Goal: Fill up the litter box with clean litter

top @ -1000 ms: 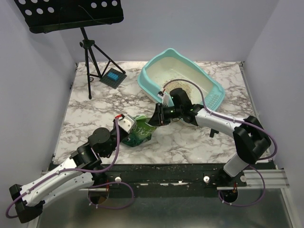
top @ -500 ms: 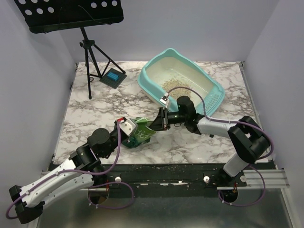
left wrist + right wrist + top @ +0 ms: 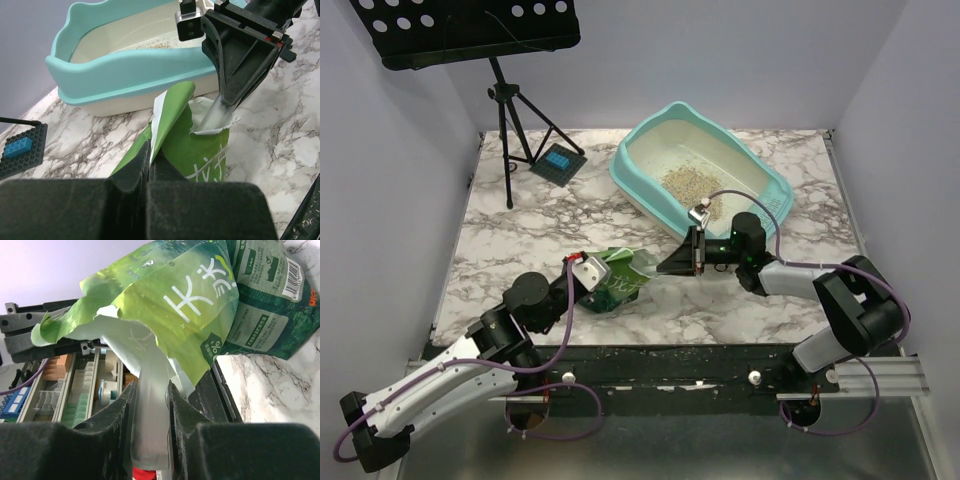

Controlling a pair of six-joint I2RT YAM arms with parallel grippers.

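Your litter box (image 3: 642, 200) sat at the back of the table (image 3: 520, 230), holding only a small pile of clean litter (image 3: 685, 184). The green bag (image 3: 617, 282) lay before it, its thin flap pinched by your left gripper (image 3: 149, 162); a slip there could tip the bag and spill. Your right gripper (image 3: 682, 260) clamped the handle of the clear scoop (image 3: 150, 430). The scoop's bowl was hidden inside the bag, its load unknown.
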